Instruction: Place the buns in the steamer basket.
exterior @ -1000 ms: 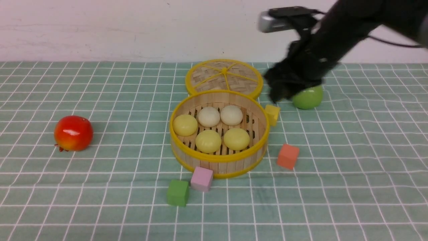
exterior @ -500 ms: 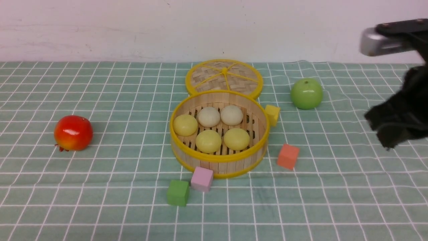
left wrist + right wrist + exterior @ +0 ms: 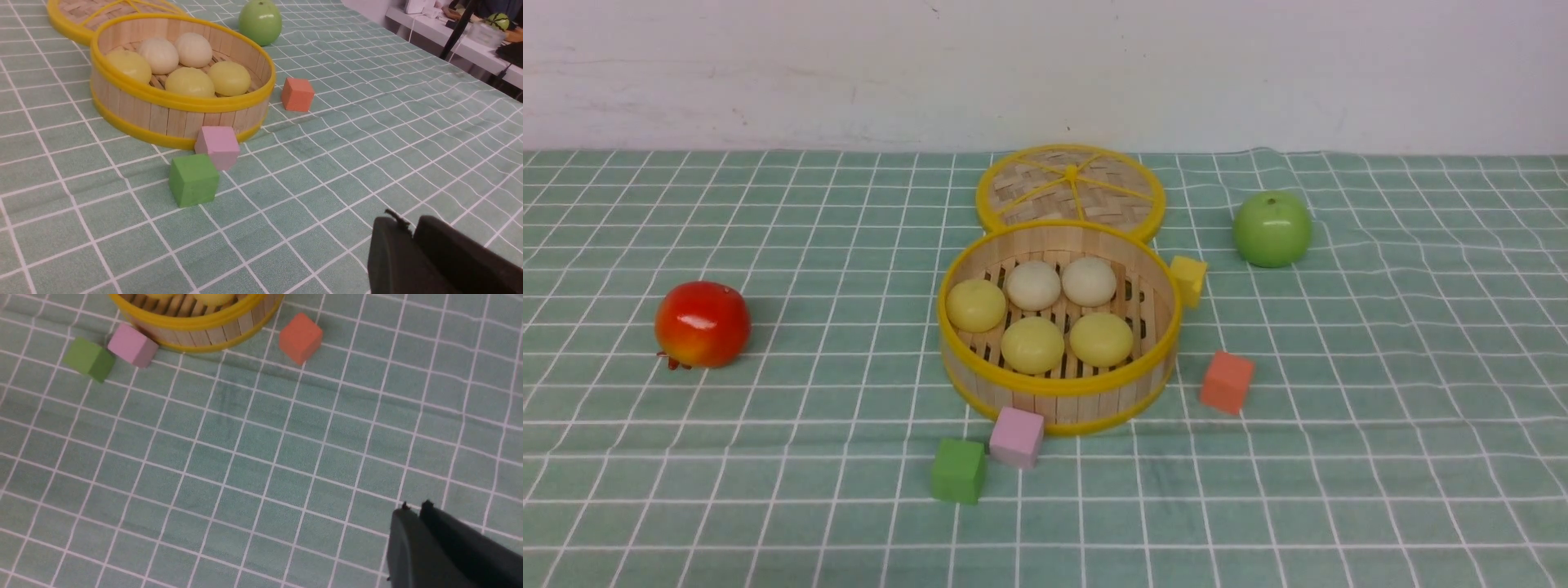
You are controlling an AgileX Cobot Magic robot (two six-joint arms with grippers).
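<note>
The steamer basket (image 3: pixel 1062 404) stands mid-table with several buns inside: three pale yellow ones (image 3: pixel 1031 344) and two off-white ones (image 3: pixel 1033 285). Neither arm shows in the front view. In the left wrist view my left gripper (image 3: pixel 408 223) is shut and empty, high over the cloth, well away from the steamer basket (image 3: pixel 163 118) and its buns (image 3: pixel 189 81). In the right wrist view my right gripper (image 3: pixel 416 507) is shut on nothing, above bare cloth, with the steamer basket (image 3: pixel 204 328) far off at the frame's edge.
The woven lid (image 3: pixel 1070 186) lies flat behind the basket. A green apple (image 3: pixel 1272 229) sits back right and a red fruit (image 3: pixel 703 324) at left. Yellow (image 3: pixel 1188 278), orange (image 3: pixel 1226 381), pink (image 3: pixel 1016 436) and green (image 3: pixel 957 469) cubes lie around the basket.
My right arm has swung from beside the green apple off to the right and out of the front view. The buns and basket have not moved.
</note>
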